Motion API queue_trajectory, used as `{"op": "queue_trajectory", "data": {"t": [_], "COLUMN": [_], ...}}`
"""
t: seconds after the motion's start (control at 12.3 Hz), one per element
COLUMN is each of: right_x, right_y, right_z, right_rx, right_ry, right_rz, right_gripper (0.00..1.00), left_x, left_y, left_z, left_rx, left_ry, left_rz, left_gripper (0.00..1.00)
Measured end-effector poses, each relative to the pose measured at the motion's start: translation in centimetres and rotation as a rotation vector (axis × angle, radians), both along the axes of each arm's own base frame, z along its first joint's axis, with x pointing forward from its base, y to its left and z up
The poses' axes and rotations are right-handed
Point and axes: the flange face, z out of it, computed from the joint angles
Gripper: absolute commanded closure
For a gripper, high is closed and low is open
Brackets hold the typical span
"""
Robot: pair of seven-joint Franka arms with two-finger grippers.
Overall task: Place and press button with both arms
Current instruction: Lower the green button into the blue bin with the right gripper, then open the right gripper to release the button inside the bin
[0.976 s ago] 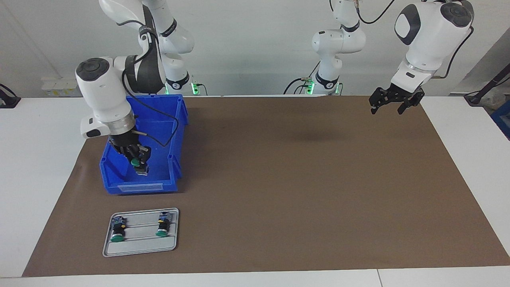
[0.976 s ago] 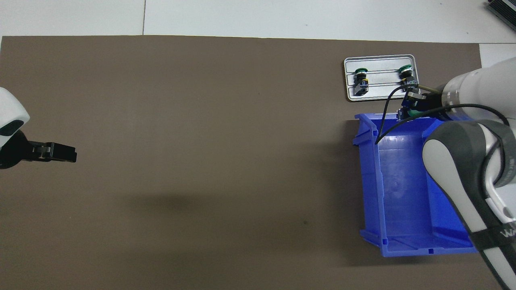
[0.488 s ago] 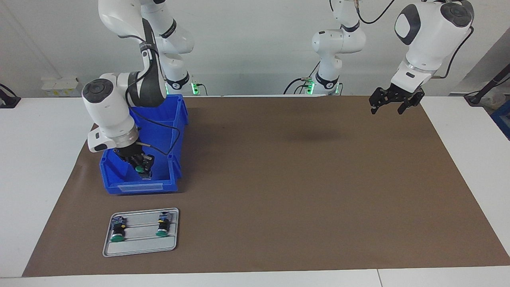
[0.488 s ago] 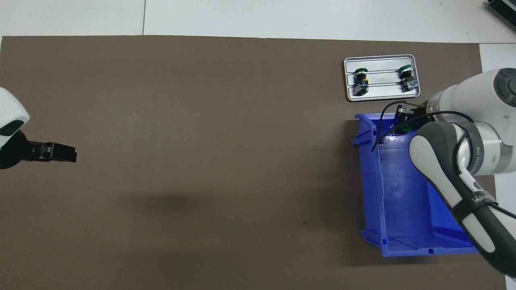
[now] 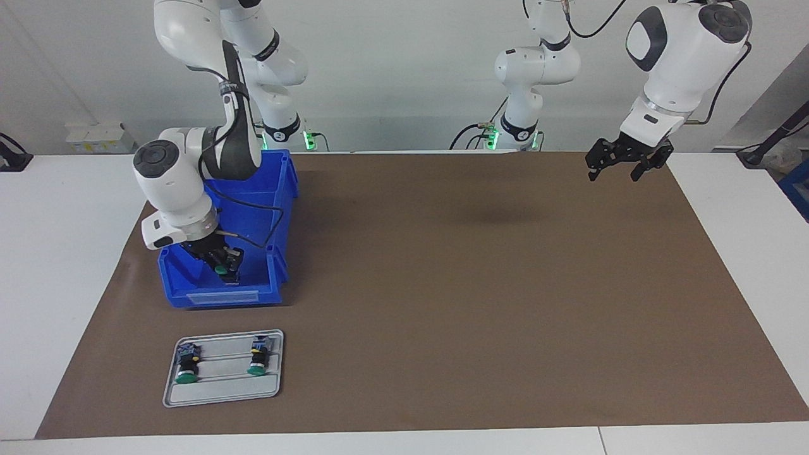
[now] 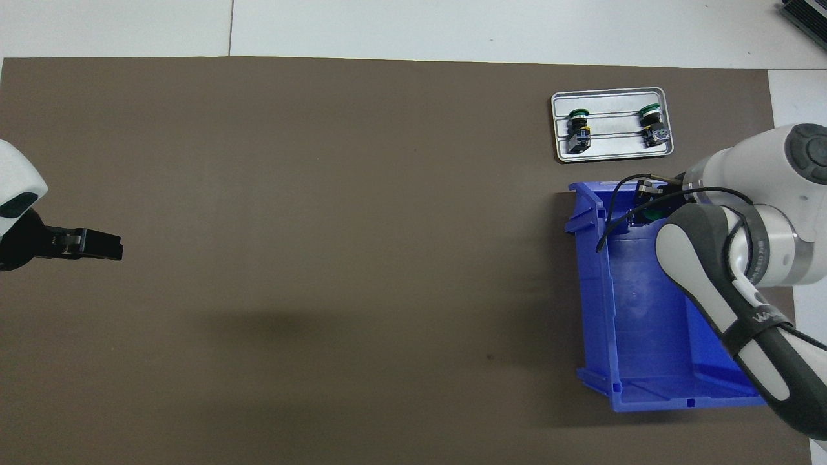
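Inside bin (image 5: pixel 278 215), both views: button (image 5: pixel 220 270).

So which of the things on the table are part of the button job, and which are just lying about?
Job:
- button, held in the shut right gripper over the blue bin
- two more buttons on the grey tray
- left gripper, open, waiting above the mat's left-arm end

Lying about:
- brown mat
- box at the table's corner

Bright, even overhead light — soft shadows, sharp focus
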Motion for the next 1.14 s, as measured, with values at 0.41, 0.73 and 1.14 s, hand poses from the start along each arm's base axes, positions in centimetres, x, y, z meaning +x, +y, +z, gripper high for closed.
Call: {"op": "queue_trajectory", "data": {"t": [0.41, 0.73, 1.14], "right_x": [0.3, 0.6, -1.6], "right_y": [0.5, 0.8, 2.8], "right_z": [-0.2, 2.5, 10.7], "right_rx": [0.003, -0.004, -0.034], "right_ry": [-0.01, -0.047, -0.026], "right_rz": [0.012, 0.028, 0.168], "right_gripper": [0.05, 0.01, 0.01], "left_x": [0.0, 0.0, 0.0], "left_y": [0.0, 0.0, 0.0], "left_z": [0.0, 0.0, 0.0], "left_rx": [0.0, 0.0, 0.0], "left_ry": [0.0, 0.0, 0.0], "left_rz": [0.0, 0.0, 0.0], "left_gripper": [0.0, 0.0, 0.0]}}
